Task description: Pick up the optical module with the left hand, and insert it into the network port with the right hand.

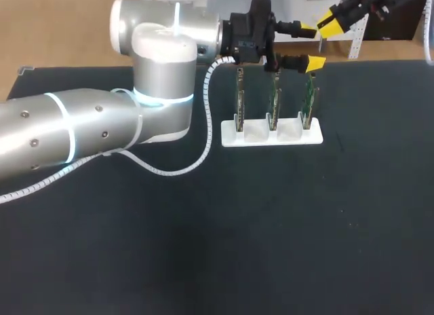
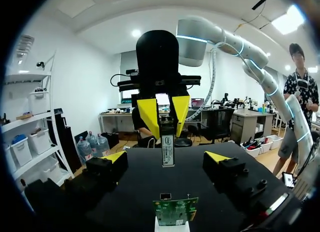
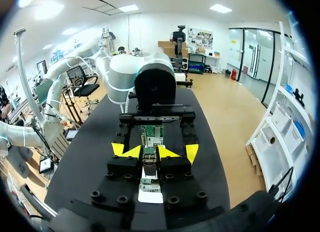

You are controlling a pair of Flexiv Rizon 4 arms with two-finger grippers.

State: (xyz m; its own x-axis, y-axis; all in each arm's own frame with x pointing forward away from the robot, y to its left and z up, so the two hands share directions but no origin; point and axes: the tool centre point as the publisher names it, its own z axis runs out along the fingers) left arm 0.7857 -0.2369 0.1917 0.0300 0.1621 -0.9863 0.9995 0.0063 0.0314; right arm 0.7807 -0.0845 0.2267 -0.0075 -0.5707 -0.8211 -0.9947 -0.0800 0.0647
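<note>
The right gripper (image 2: 166,126) is closed on the upper end of the optical module (image 2: 168,151). The module hangs upright in the air, higher than the network port (image 2: 165,196) on the top edge of a green board (image 2: 176,213), and it seems not exactly over it. The left gripper (image 1: 312,47) is wide open and holds nothing; its fingers stand on both sides of the way down. I think the main danger is bad alignment. If the module comes down a little aside or tilted, it hits the rim of the port and may turn between the fingers, because only its end is held. A hard push can also bend the thin board or tip the white stand (image 1: 271,134) on the desk (image 1: 285,233). The two grippers are near each other, so they may touch.
</note>
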